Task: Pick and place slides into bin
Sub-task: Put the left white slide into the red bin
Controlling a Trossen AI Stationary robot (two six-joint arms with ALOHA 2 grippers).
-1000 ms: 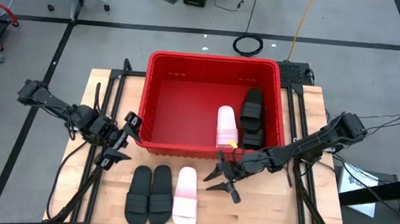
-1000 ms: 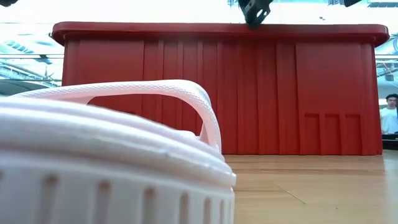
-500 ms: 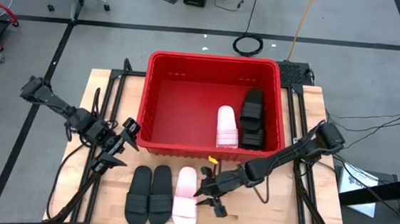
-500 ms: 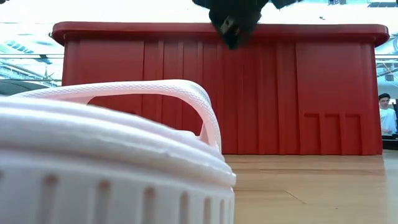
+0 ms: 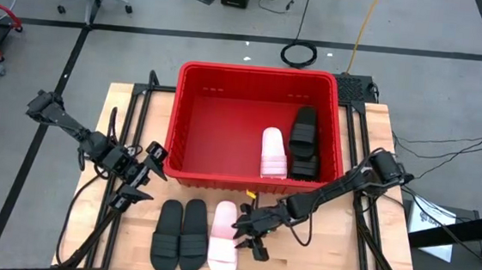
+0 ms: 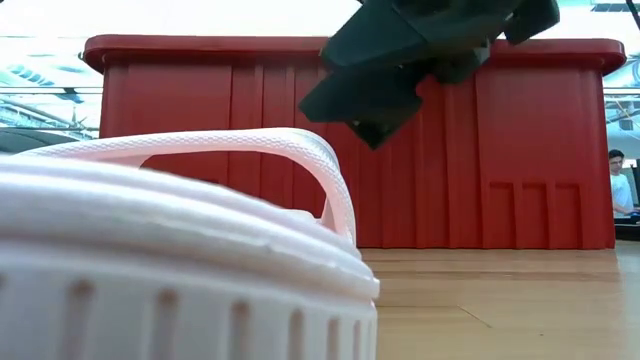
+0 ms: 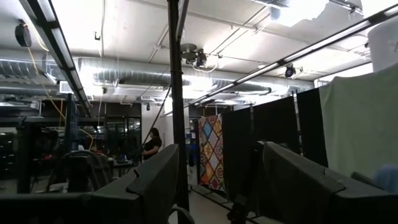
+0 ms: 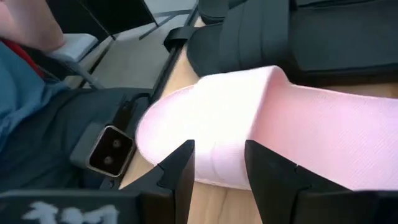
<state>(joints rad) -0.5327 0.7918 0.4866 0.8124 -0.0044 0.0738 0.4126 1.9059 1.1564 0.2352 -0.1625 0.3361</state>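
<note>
Now right gripper low beside pale pink slide on table, fingers parted, empty. Two black slides just alongside; pink and black ones inside red bin. Left gripper apart, open, empty.

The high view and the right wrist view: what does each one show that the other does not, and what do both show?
Only the high view shows the red bin holding a pink slide and two black slides, and the left gripper open beside the bin. Only the right wrist view shows a small camera unit at the table edge. Both show the open right gripper reaching the pink slide on the table, and the black pair next to it.
</note>
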